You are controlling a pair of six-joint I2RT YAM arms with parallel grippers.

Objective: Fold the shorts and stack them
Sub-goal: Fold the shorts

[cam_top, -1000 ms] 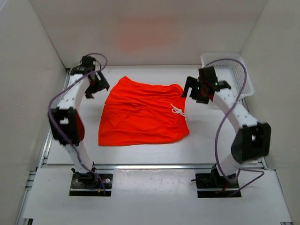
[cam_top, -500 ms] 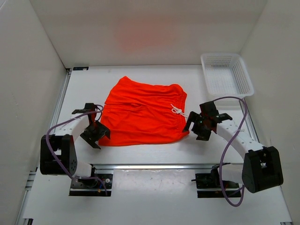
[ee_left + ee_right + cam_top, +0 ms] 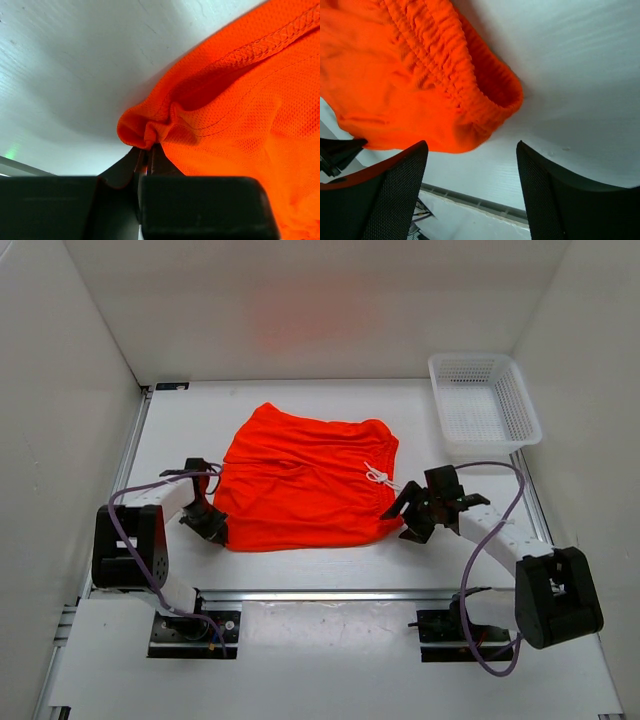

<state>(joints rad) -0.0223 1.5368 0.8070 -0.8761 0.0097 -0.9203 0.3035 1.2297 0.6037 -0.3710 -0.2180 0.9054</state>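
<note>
Left tool (image 3: 147, 152): clamps narrow on a bunched hem corner of the shorts (image 3: 305, 480), at the corner lying farthest from the basket (image 3: 485, 400); fabric puckers just ahead of the fingertips.

Right tool (image 3: 470, 150): gapes wide and grips nothing; faces the gathered waistband corner on the basket side of the garment, low over the table (image 3: 330, 565).

Shorts: lie spread flat on the table, beside the basket and apart from it, white drawstring (image 3: 378, 476) on the basket-side edge.

Shorts (image 3: 300, 485) bright orange-red w/ white drawstring (image 3: 378, 476); basket (image 3: 483, 400) white lattice; table (image 3: 300, 570) white.
</note>
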